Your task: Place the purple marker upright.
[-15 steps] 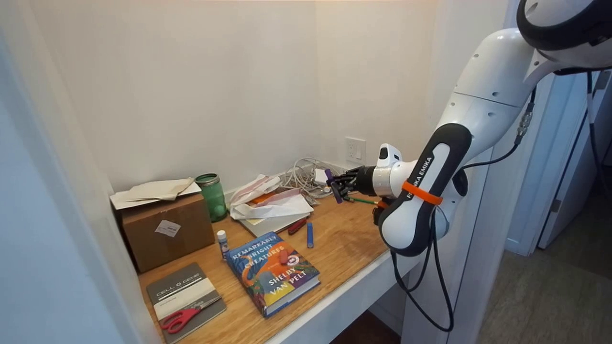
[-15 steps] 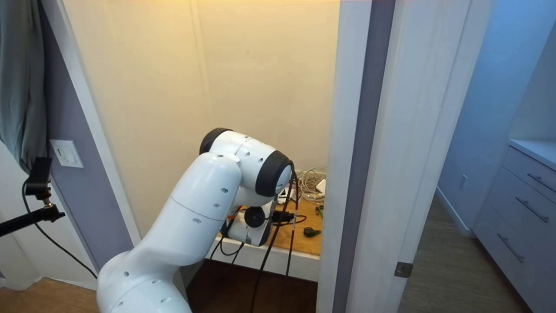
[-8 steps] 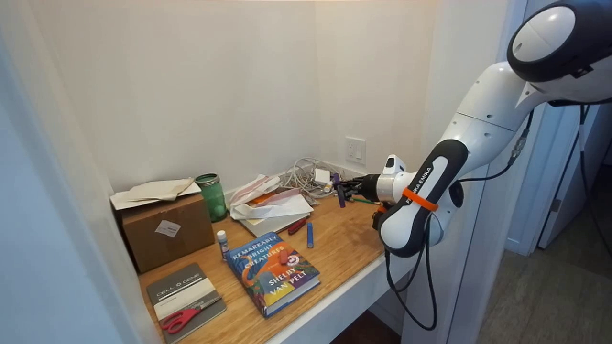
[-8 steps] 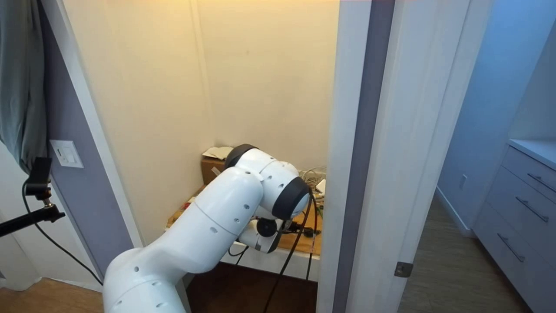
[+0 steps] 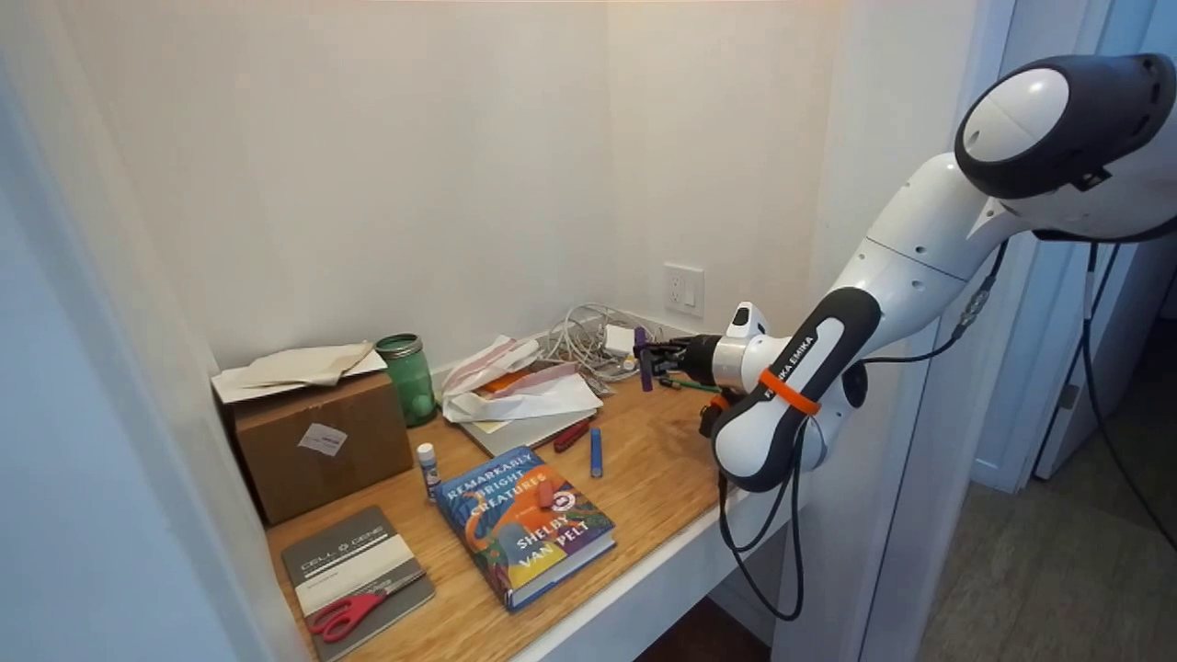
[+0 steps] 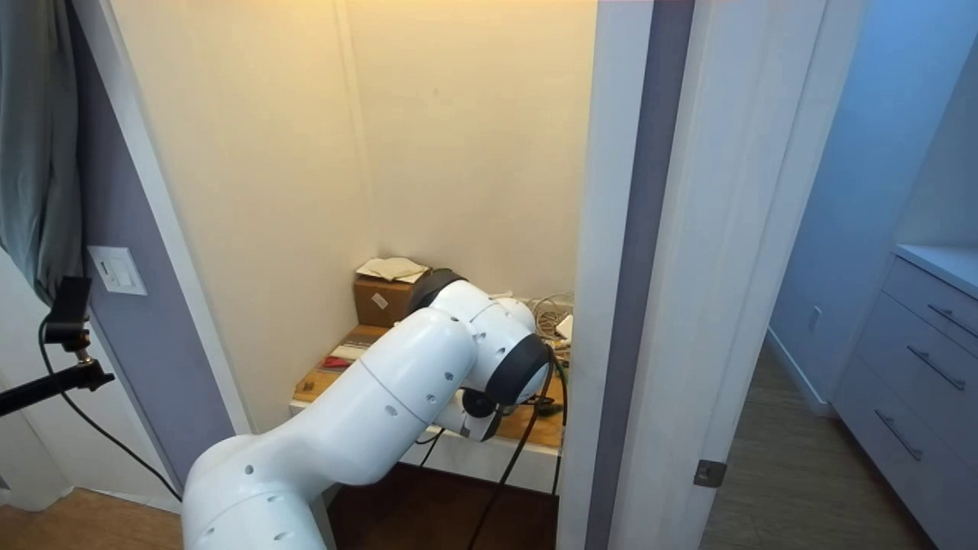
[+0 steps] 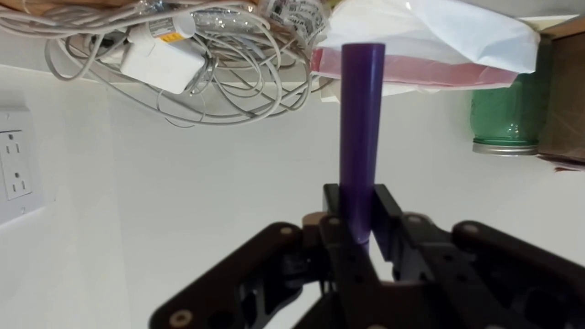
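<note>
The purple marker point(image 5: 646, 377) is a slim violet cylinder held in the air above the back right of the wooden desk point(image 5: 644, 469). It stands close to upright, with a slight tilt, in an exterior view. My gripper point(image 5: 649, 353) is shut on it around its middle. In the wrist view, whose picture is upside down, the marker point(image 7: 362, 123) runs up from between the two fingertips point(image 7: 357, 208); its other end is mostly hidden behind the fingers. In an exterior view the arm point(image 6: 412, 382) hides the gripper and marker.
Tangled cables with a white adapter point(image 5: 620, 338) lie behind the marker. A green pencil-like stick point(image 5: 694, 385) lies under the gripper. Blue marker point(image 5: 596, 452), red tool point(image 5: 572, 435), paper bag point(image 5: 524, 395), book point(image 5: 524, 524), glue stick point(image 5: 429, 471), jar point(image 5: 405, 377) and box point(image 5: 322, 441) stand left.
The marker has turned from tilted to nearly upright in the grip. The gripper dipped, then rose slightly and shifted left in an exterior view. The arm's elbow has come down.
</note>
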